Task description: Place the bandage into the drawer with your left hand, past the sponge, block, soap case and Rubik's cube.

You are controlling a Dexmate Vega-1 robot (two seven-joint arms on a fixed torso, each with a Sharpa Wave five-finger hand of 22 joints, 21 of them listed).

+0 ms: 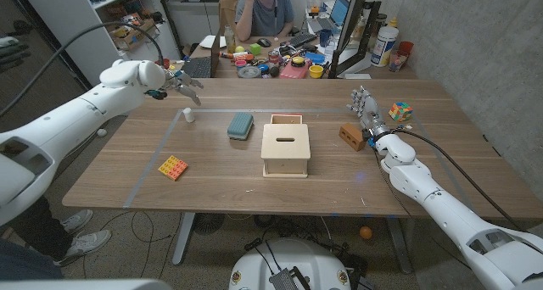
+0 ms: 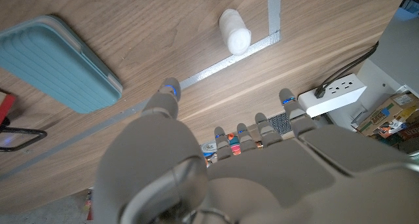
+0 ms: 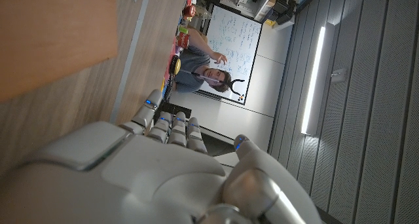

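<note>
I'm hovering my left hand, fingers spread and empty, above the bandage standing near the soap case; coming down crooked, I'm risking toppling it.

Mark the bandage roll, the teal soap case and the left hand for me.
bandage roll point(image 1: 187, 114), head view, on its white side.
teal soap case point(image 1: 241, 125), head view, middle of the ribbed lid.
left hand point(image 1: 181, 86), head view, middle of the hand, fingers spread above the table.
</note>
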